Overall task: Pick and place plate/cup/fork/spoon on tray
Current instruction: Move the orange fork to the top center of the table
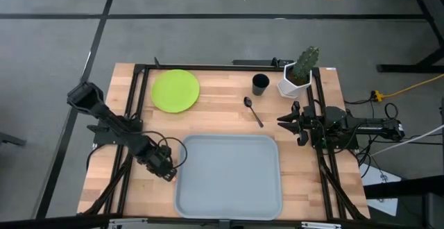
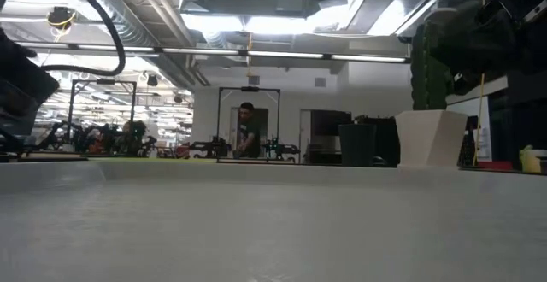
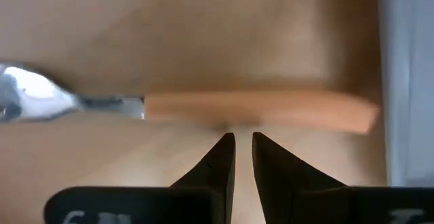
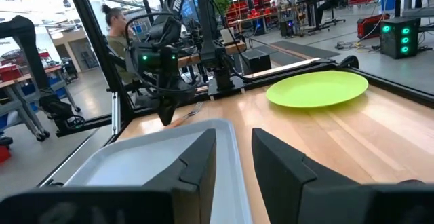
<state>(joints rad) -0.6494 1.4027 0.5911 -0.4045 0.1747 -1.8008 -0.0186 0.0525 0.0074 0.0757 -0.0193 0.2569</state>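
Observation:
The fork (image 3: 258,108), with an orange handle and silver tines, lies flat on the wood just left of the tray (image 1: 229,180); it also shows in the right wrist view (image 4: 193,108). My left gripper (image 3: 241,137) points down over the middle of the fork's handle, its fingers a narrow gap apart; in the high view (image 1: 168,173) it hides the fork. The lime-green plate (image 1: 175,90), the black cup (image 1: 260,84) and the dark spoon (image 1: 253,111) rest on the table beyond the tray. My right gripper (image 1: 281,121) waits at the right, slightly open and empty. My left gripper comes at the fork's handle (image 3: 230,119) from above, at its middle, with its two fingertips in line with the handle's length. I cannot tell whether the tips touch it. The fork lies flat on the table.
A white pot with a green cactus (image 1: 297,80) stands at the far right, next to the cup. A black frame runs along the table's left, right and far sides. A person (image 4: 122,41) stands beyond the table's left side, another (image 2: 248,132) far back in the room.

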